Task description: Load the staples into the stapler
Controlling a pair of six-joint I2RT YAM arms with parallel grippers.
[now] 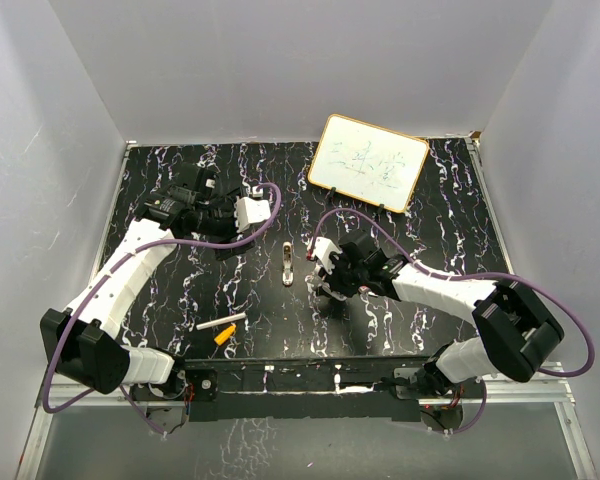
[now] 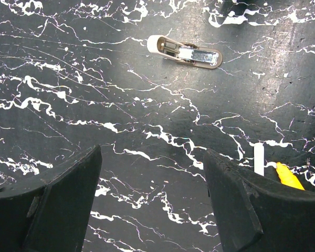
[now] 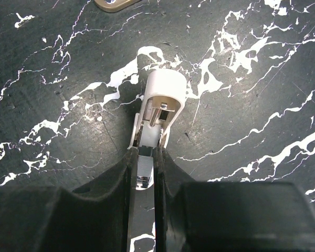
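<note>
My right gripper (image 3: pixel 145 149) is shut on a small silvery block of staples (image 3: pixel 145 171). The block's front end sits in the open channel of a white stapler half (image 3: pixel 164 93) with a rounded far end, low over the black marbled table. A second beige and metal part of the stapler (image 2: pixel 185 51) lies flat at the table's centre (image 1: pixel 287 263), just left of the right gripper (image 1: pixel 320 280). My left gripper (image 1: pixel 255 212) hovers open at the back left, with only table between its fingers (image 2: pixel 68 199).
A white stick (image 1: pixel 221 324) and an orange piece (image 1: pixel 223 338) lie near the front edge; the left wrist view shows the white stick (image 2: pixel 259 159) and the orange piece (image 2: pixel 289 177) too. A small whiteboard (image 1: pixel 368 162) leans at the back right. White walls close in the table.
</note>
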